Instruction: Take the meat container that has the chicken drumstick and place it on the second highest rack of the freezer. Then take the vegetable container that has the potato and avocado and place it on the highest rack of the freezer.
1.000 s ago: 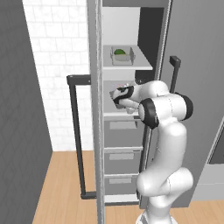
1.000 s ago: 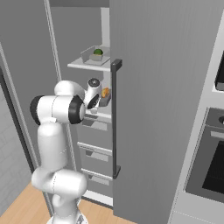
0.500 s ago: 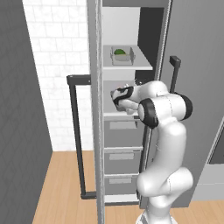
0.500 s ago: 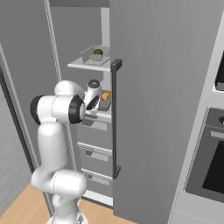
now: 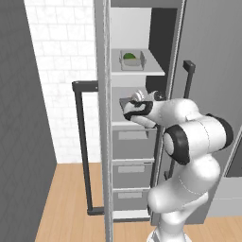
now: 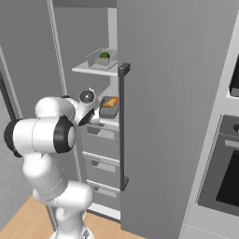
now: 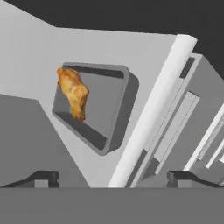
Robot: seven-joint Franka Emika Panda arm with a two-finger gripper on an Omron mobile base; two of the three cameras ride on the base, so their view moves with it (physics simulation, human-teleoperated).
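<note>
The meat container, a shallow grey tray, lies on the second highest rack of the freezer with the chicken drumstick at its far end. My gripper is open just in front of the rack's edge, clear of the tray. In the right base view the gripper points at the meat container from the left. The vegetable container stands on the highest rack with the avocado showing; the potato is hidden. In the left base view the gripper reaches in below the vegetable container.
Grey drawers stack under the racks. A closed door with a dark bar handle stands close on the right. An open door's handle is on the left. A black-glass oven is at far right.
The jaws have gone from partly closed to wide open, letting go of the meat container on the rack. The arm has clearly moved.
</note>
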